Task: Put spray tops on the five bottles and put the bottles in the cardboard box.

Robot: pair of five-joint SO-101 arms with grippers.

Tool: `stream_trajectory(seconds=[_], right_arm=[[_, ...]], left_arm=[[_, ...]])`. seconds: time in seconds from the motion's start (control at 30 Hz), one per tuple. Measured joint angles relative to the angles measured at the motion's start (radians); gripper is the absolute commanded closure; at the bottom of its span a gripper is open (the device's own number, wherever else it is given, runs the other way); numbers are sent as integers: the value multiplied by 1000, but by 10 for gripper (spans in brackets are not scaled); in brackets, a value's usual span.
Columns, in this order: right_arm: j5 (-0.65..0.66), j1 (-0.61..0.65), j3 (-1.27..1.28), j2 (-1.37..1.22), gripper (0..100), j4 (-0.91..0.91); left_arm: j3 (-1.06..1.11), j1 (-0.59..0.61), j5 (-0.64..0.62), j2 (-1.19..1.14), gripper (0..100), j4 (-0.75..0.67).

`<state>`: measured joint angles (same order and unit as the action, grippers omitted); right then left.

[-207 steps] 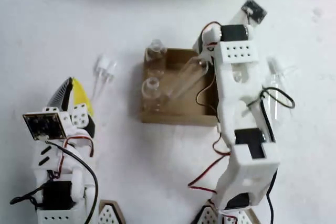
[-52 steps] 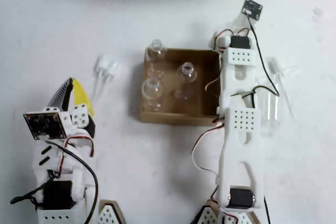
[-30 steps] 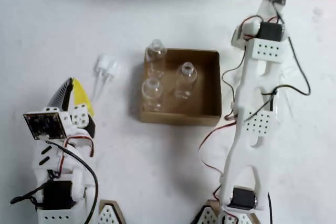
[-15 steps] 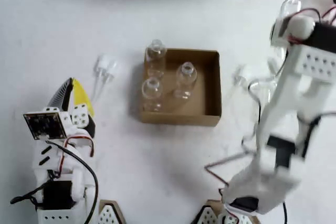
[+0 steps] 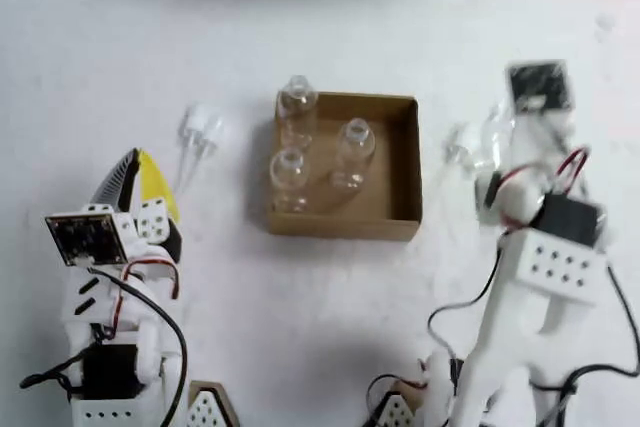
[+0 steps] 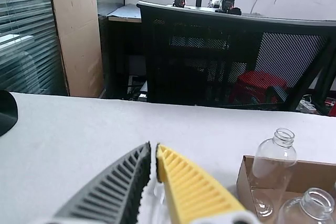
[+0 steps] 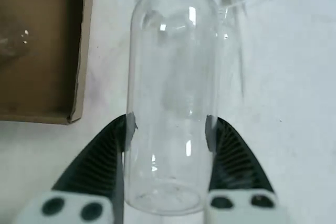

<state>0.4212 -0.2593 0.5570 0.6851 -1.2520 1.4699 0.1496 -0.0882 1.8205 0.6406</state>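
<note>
Right gripper point(image 7: 170, 123) holds a bottle point(image 7: 173, 51) to the right of the box point(image 5: 395, 197).
The right gripper pinches the clear bottle at its lower body, one finger on each side; the neck is open. Three other bottles point(image 5: 352, 142) stand upright inside the cardboard box, also with open necks. The left gripper point(image 6: 153, 153) is low over the bench point(image 5: 300, 327), left of the box, with its grey and yellow fingers pressed together on nothing. Two spray tops point(image 5: 200, 130) lie on the bench near it, and another top point(image 5: 458, 145) lies right of the box, close to the held bottle.
</note>
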Motion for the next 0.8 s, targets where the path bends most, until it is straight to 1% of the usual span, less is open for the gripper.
stream_trajectory(seconds=[0.17,0.27,0.37,0.43,0.57,0.63,0.8], right_arm=[[63,28,299,81,965,193],[68,58,400,89,963,275],[68,60,463,89,960,339],[68,58,494,89,951,367],[68,58,534,91,834,405],[68,60,540,92,796,408],[71,57,540,101,790,381]], left_arm=[[0,0,0,0,976,0],[0,0,0,0,976,-2],[0,0,0,0,976,-2],[0,0,0,0,976,-2],[0,0,0,0,976,-2],[0,0,0,0,976,-2],[0,0,0,0,976,-2]])
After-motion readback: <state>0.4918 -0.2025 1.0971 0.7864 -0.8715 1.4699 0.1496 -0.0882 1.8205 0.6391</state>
